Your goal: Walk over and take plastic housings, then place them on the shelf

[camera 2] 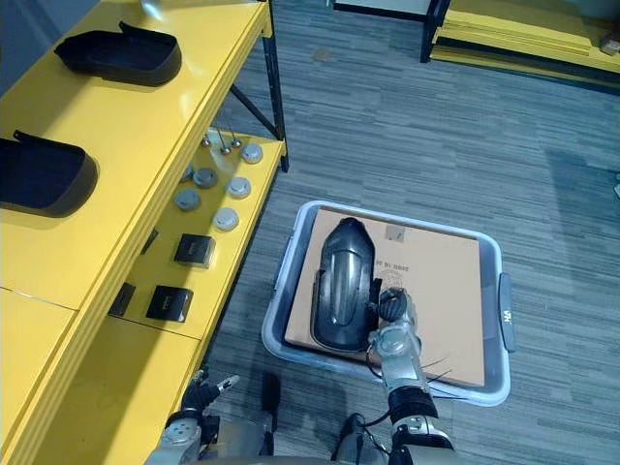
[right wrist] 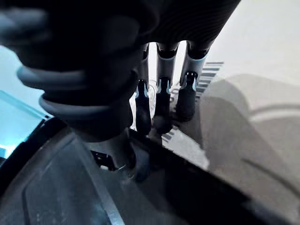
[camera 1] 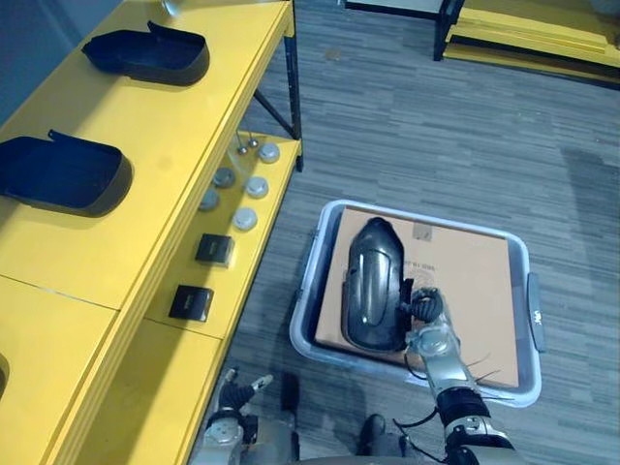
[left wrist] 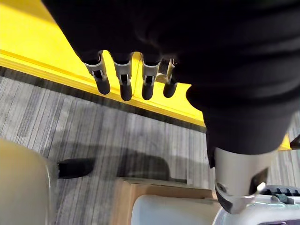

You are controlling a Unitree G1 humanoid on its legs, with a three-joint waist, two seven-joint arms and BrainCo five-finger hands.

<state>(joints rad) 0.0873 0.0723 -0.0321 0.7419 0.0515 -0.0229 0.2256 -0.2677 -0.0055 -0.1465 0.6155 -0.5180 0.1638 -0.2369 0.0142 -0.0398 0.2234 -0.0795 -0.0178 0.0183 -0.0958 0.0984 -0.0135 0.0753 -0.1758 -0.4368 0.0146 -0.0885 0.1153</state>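
1. Lying in the grey bin [camera 1: 518, 254] on a sheet of cardboard [camera 1: 465, 276], the black housing [camera 1: 373, 286] points its long axis away from the robot, narrow end farthest.
2. The right hand [camera 1: 424, 308] sits at the housing's right rim, near its closer end. The housing lies just to that hand's left.
3. In the right wrist view its fingers [right wrist: 165, 101] reach at a slant down to the cardboard beside the rim, thumb [right wrist: 139, 161] close to the dark shell. They clasp nothing yet.
4. The left hand [camera 1: 235, 389] hangs low by the yellow shelf [camera 1: 155, 145], fingers loose and empty, well apart from the bin.
5. My judgement: the right hand is nearer and should close across the rim, then carry leftward to the shelf, where two housings [camera 1: 150, 53] already lie.
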